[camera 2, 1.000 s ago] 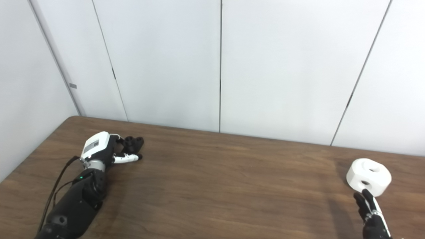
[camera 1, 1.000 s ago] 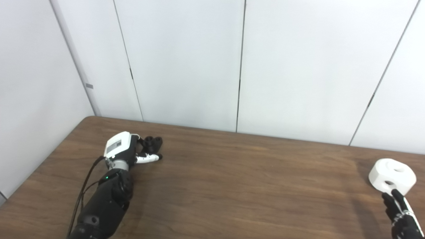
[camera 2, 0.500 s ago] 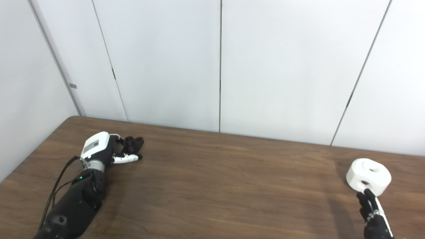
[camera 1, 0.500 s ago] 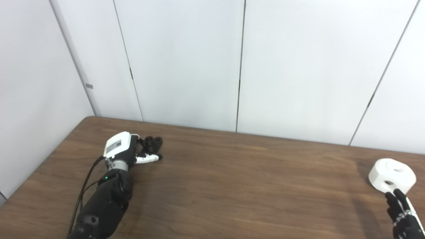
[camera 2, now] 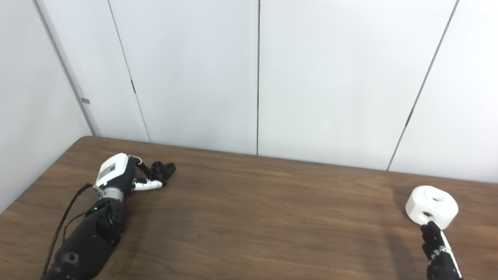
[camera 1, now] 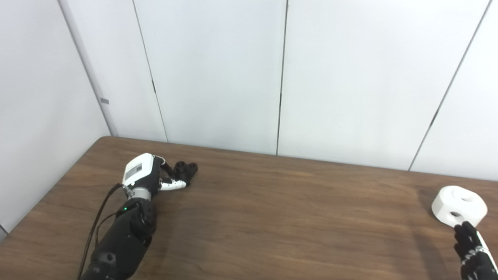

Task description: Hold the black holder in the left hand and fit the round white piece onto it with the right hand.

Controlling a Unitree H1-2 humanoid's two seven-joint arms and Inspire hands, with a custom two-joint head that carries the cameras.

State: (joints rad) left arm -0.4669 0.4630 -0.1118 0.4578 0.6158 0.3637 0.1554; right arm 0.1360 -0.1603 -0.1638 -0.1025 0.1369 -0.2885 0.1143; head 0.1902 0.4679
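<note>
The black holder point(camera 1: 186, 168) lies on the brown table point(camera 1: 272, 217) at the far left, a small dark part with round sockets on top. My left hand point(camera 1: 149, 177) lies against it, dark fingers point(camera 1: 168, 168) reaching over its near side and the white thumb just below it. The grip itself is hidden. The round white piece point(camera 1: 459, 205), with a hole on top and one in its side, rests at the far right. My right hand point(camera 1: 472, 252) enters at the bottom right corner, fingers stretched out and empty, tips just short of the piece.
White wall panels point(camera 1: 280, 77) rise right behind the table's far edge. A black cable point(camera 1: 95, 225) runs along my left forearm. The table's left edge point(camera 1: 50, 190) runs close to the left arm.
The black holder has shifted a little to the right at my left fingertips. My right hand has stayed almost where it was, close to the white piece.
</note>
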